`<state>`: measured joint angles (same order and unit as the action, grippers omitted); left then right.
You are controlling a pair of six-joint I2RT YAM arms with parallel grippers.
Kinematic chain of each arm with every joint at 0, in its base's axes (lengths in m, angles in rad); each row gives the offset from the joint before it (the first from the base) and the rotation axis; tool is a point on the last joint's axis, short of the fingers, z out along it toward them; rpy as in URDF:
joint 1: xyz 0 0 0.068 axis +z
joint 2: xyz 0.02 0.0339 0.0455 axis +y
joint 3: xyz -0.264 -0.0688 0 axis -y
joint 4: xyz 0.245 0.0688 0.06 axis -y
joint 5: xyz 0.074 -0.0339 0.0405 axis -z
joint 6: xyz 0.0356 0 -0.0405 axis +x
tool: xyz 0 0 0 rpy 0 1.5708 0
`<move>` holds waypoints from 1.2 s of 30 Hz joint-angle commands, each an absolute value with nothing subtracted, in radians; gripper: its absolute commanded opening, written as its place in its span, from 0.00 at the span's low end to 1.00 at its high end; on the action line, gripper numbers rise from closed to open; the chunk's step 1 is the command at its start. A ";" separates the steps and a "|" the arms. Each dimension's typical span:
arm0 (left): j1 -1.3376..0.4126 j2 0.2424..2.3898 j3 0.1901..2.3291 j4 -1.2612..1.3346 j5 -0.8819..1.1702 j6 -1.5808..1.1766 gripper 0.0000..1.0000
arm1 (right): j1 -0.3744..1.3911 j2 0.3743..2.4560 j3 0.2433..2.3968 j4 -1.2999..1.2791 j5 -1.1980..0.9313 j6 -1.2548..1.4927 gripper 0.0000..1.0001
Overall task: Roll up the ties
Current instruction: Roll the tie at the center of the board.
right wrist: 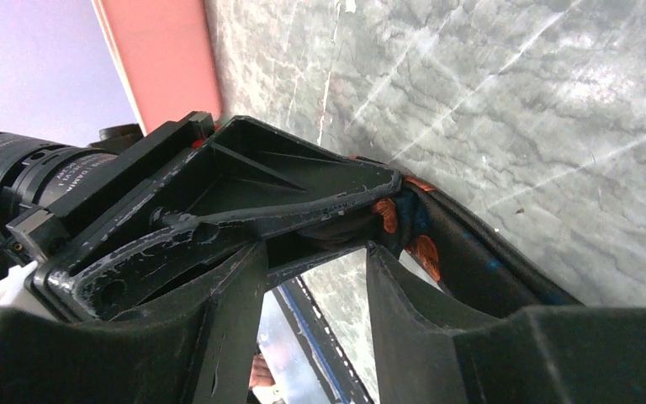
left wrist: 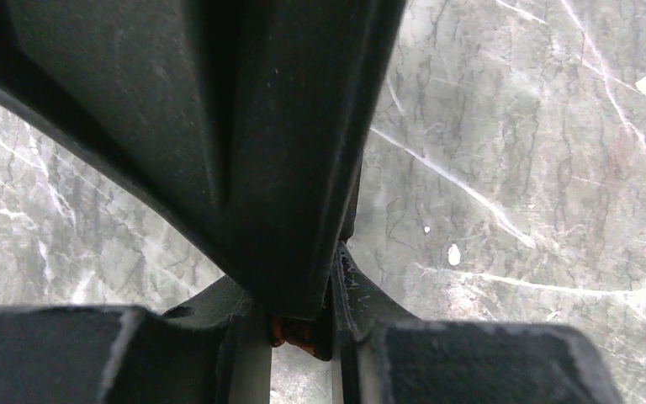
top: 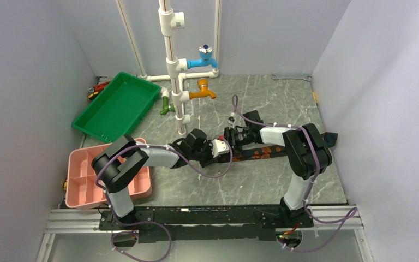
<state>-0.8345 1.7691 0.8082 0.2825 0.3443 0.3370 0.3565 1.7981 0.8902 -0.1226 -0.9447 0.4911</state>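
Clamps left hand (left wrist: 299,337) on the end of the long narrow black orange-flowered fabric necktie (top: 267,152), seemingly anchoring the roll's start, with right hand (right wrist: 315,269) opposite, fingers parted beside the fabric, grip impossible to tell, remainder trailing behind it along the grey marbled counter (top: 240,185).

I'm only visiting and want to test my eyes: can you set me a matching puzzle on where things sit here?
1. green plastic tray
2. pink plastic compartment box
3. black fabric necktie with orange-red flowers
4. blue plastic tap

A. on the white pipe, above the orange tap
B. far left corner of the table
C. near left corner
D. stretched across the middle

Pairs: 1-B, 2-C, 3-D, 4-A.
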 commanded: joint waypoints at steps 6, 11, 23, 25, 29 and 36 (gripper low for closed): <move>-0.832 1.830 0.762 0.068 0.326 0.340 0.08 | 0.416 1.851 0.876 0.040 -0.911 0.539 0.53; -0.831 1.827 0.755 0.077 0.350 0.330 0.08 | 0.425 1.895 0.865 0.067 -0.879 0.531 0.42; -0.801 1.802 0.724 0.126 0.411 0.287 0.24 | 0.399 2.024 0.905 -0.081 -0.794 0.415 0.00; -0.793 1.789 0.707 0.160 0.424 0.279 0.35 | 0.388 2.025 0.903 -0.105 -0.774 0.397 0.00; -0.768 1.755 0.649 0.277 0.457 0.266 0.48 | 0.373 2.034 0.899 -0.147 -0.741 0.363 0.00; -0.699 1.694 0.513 0.570 0.539 0.223 0.58 | 0.341 2.042 0.896 -0.170 -0.700 0.358 0.00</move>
